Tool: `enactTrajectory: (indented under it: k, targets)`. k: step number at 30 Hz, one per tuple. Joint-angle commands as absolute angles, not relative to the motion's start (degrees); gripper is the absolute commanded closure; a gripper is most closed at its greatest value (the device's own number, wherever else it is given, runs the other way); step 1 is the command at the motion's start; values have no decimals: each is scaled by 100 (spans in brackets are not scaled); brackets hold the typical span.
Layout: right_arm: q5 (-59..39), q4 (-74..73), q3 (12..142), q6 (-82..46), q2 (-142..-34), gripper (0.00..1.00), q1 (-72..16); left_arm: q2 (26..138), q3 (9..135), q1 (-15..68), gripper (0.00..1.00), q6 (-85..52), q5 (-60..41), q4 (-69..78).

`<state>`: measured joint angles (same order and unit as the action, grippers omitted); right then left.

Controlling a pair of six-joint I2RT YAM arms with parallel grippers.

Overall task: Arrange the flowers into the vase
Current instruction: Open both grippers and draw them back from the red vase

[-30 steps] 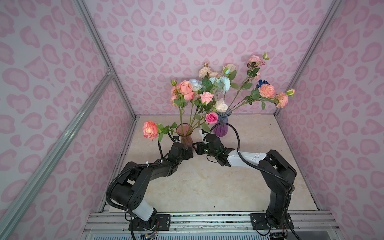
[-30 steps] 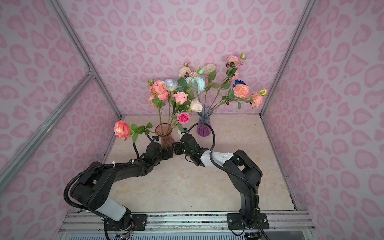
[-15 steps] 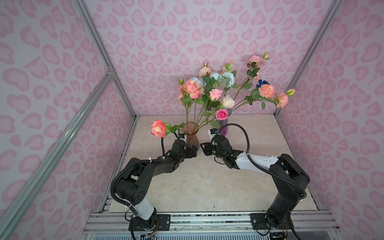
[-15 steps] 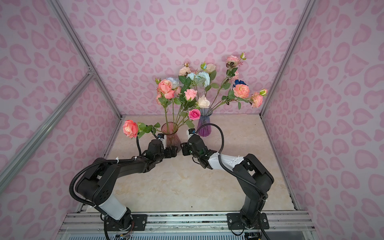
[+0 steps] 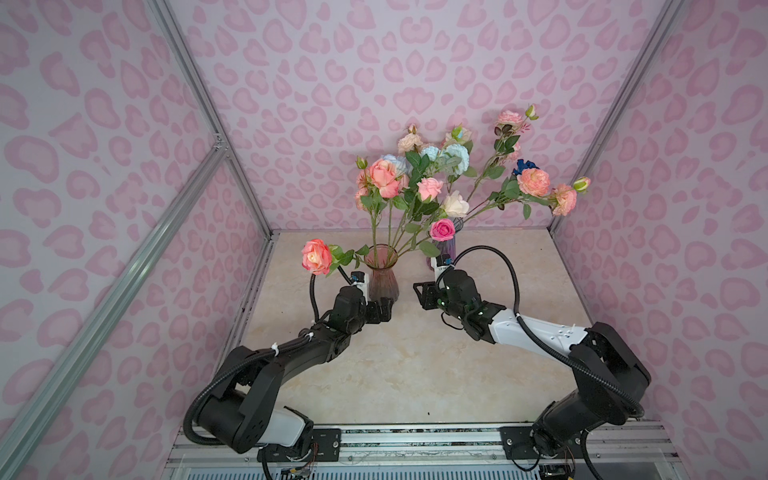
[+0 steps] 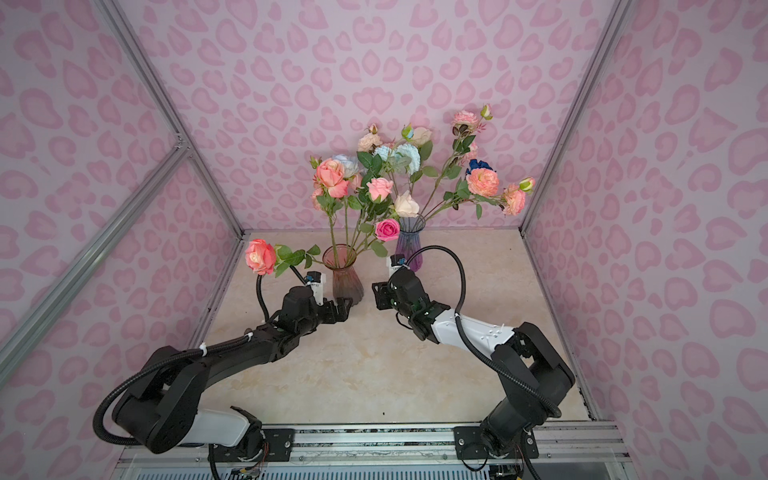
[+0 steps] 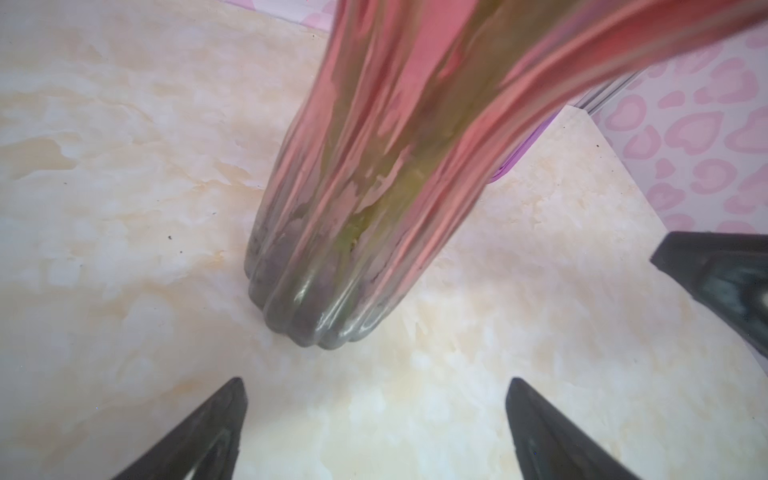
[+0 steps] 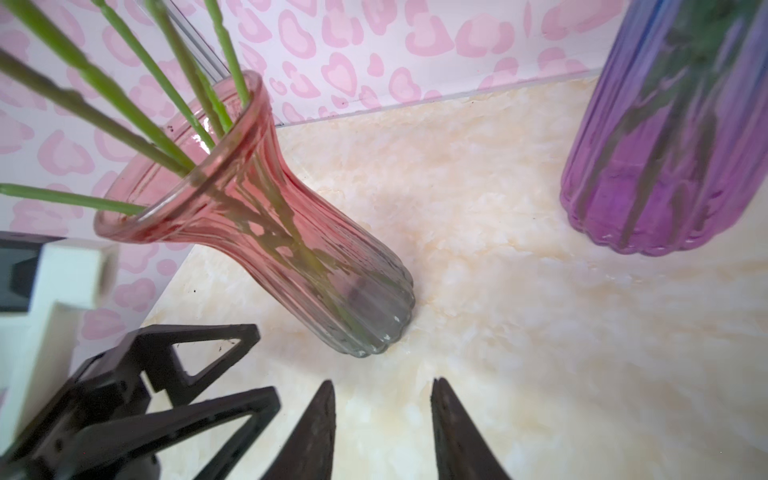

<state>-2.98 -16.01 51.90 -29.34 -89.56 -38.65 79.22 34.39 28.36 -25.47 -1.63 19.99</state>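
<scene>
On the near side of the pink vase (image 5: 383, 277), above the marble tabletop (image 5: 415, 374), both grippers point at its foot. The left gripper (image 7: 376, 380), to the near left of the vase, has its jaws spread wide with nothing between them. The ribbed foot stands just beyond the fingertips (image 7: 220, 419), apart from both. The right gripper (image 8: 382, 382), to the near right of the vase and a little farther from it, has its jaws part-way apart and likewise empty. The vase itself stands upright on the tabletop, clear glass at the foot shading to pink at the flared rim. Several of the flowers (image 6: 332, 178) stand in it, their green stems fanning out of the rim. A peach rose (image 6: 259, 256) leans low over the rim to the left of the vase, and a magenta rose (image 6: 387, 229) hangs just right of the rim. Behind and to the right of the pink vase, a purple vase (image 6: 409, 245) holds further stems, among them peach ruffled blooms (image 6: 482, 182). A deep blue bloom (image 6: 478, 166) shows high to the right of the pink vase. Beyond the pink vase rises the heart-patterned back wall (image 6: 374, 62).
</scene>
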Motion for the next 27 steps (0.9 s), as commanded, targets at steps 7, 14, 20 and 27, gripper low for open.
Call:
enactTrajectory:
  k: [7,14,20,27]
  targets:
    - [145,-520,4737,-2647,-7617,56,-3698,5433,3249,3092,2,-2803,695,-46]
    - [578,53,4466,-2501,-6578,52,-3691,3889,3220,3120,2,-3386,1490,-1542]
    - [658,467,4620,-2053,-6150,47,-3674,3153,3372,3120,1,-3622,1946,-2879]
    - [1107,472,4831,-1638,-5672,1,-4013,3102,3988,3120,2,-5528,3583,-4183]
